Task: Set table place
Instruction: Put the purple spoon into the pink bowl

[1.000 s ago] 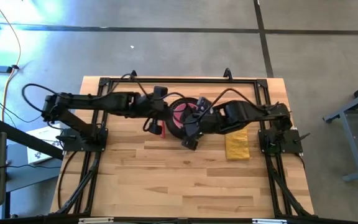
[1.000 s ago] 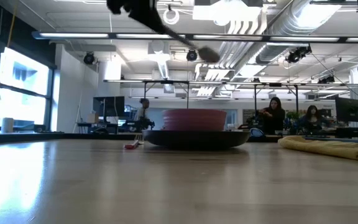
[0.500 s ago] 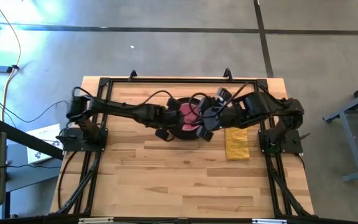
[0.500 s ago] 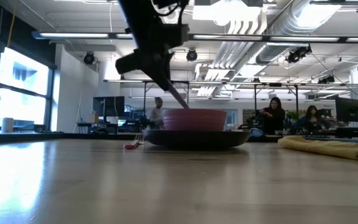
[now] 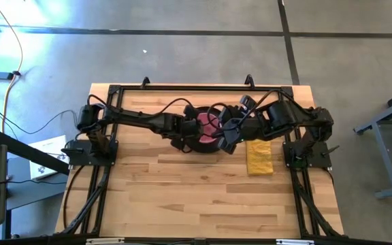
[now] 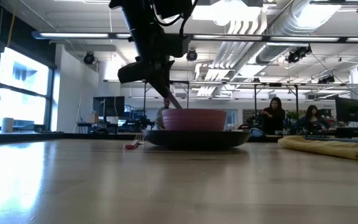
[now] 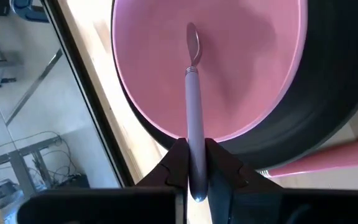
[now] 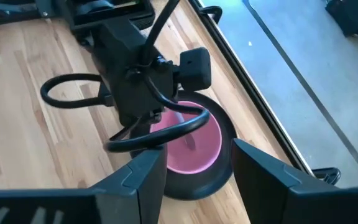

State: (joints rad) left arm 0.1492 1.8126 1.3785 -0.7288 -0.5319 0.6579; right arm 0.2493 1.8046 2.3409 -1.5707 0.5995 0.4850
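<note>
Landmark: plate (image 5: 206,144), dark, round, on table (image 5: 182,197) near the far rail, about mid-width.

Bowl (image 7: 229,68), pink, sat on plate, upright; low view showed its rim above plate edge.

L gripper (image 7: 196,171) hung over plate's left side, fingers (image 7: 178,163) pinched narrow on spoon (image 7: 194,118) handle. Spoon pointed down into bowl, metal end (image 7: 192,42) close over bowl's inner floor; contact w/ bowl: can't tell. Low view: L arm came down from above, spoon shaft slanting into bowl's left rim.

R gripper (image 8: 192,169) was above plate's right side, jaws part open, holding nothing. Its wrist cam looked past the fingers at bowl, plate and L arm's wrist.

Napkin (image 5: 259,157), yellow, folded, lay flat just right of plate, apart from it.

Fork (image 6: 133,144), pink handle, lay on table just left of plate; mostly hidden under L arm from above.

People sat at desks in room beyond table, behind plate's right side.
</note>
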